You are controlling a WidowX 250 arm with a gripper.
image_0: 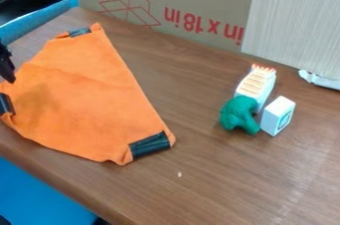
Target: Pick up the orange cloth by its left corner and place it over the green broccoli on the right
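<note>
At the left edge of the camera view is the black gripper (7, 64), partly cut off by the frame, over the left side of an orange cloth (86, 94). The cloth lies spread on the wooden table, with dark tape at its top, left and lower right corners. To the right, a green broccoli-shaped toy (239, 114) rests against a white toy piece with orange stripes (256, 85). Close beside them stands a white block (278, 115) with a teal mark on its side. The gripper is far from these three.
A cardboard box (173, 0) with red print stands along the back, next to a pale ribbed panel (296, 20). A crumpled white strip (320, 79) lies at the panel's foot. The table's front edge runs diagonally across the lower left, with blue surfaces beyond.
</note>
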